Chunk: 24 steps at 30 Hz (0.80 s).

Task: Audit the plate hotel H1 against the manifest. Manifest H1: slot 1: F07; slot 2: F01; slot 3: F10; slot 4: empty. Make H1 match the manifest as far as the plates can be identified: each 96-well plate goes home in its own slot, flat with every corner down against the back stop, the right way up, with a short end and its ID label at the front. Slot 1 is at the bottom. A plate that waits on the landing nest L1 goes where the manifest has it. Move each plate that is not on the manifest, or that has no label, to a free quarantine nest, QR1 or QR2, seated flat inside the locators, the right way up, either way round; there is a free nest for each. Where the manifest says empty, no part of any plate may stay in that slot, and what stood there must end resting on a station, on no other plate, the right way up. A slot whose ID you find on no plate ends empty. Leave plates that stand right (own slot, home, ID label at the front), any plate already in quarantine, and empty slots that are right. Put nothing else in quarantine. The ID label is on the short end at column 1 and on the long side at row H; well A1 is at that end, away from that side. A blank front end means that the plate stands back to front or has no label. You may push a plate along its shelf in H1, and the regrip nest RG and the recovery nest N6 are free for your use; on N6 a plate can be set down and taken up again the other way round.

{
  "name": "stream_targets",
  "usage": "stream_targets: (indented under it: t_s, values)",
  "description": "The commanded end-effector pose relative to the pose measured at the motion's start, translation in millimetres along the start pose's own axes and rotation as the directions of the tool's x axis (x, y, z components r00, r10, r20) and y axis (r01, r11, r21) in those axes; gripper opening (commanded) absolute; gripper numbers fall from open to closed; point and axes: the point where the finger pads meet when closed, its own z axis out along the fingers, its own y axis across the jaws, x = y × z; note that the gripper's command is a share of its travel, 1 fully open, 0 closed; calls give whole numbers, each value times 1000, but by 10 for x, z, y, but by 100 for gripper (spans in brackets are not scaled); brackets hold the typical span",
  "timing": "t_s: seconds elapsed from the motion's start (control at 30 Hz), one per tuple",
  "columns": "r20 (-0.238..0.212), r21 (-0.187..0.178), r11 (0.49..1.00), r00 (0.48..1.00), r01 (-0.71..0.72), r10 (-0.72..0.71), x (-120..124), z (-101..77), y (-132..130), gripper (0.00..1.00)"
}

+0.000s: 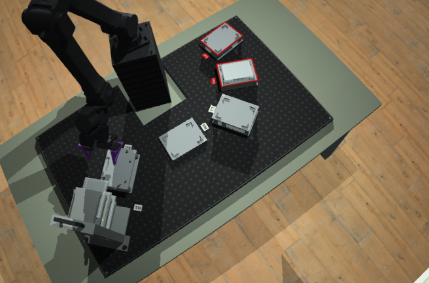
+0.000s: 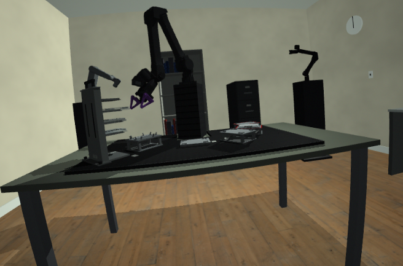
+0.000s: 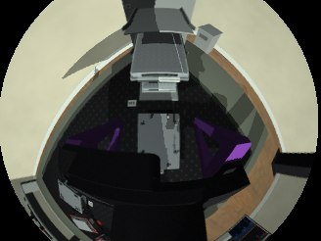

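Note:
The plate hotel H1 stands at the near left corner of the black board, with its shelves facing the arm. In the wrist view a grey plate lies flat on a shelf straight ahead of the fingers, its short end towards me; I cannot read a label on it. My gripper is open and empty. It hangs in the air a little in front of the upper shelves, clear of the plate. A white plate sits in the nearer red-framed quarantine nest.
A grey nest lies right below the gripper. Another flat nest and a raised one lie mid-board. The far red-framed nest looks bare. The black arm pedestal stands behind.

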Motion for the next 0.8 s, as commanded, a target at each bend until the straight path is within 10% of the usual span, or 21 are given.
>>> stream_targets:
  t_s: [0.0, 0.17, 0.2, 0.77]
  values:
    - [58, 10, 1000, 998, 12, -13, -173, -83, -59, 100]
    - [57, 10, 1000, 998, 12, -13, -111, -142, -58, 100]
    - [23, 6, 1000, 1000, 9, -9, 77, -109, -48, 0]
    - [32, 2, 1000, 999, 7, -7, 25, -102, -16, 0]
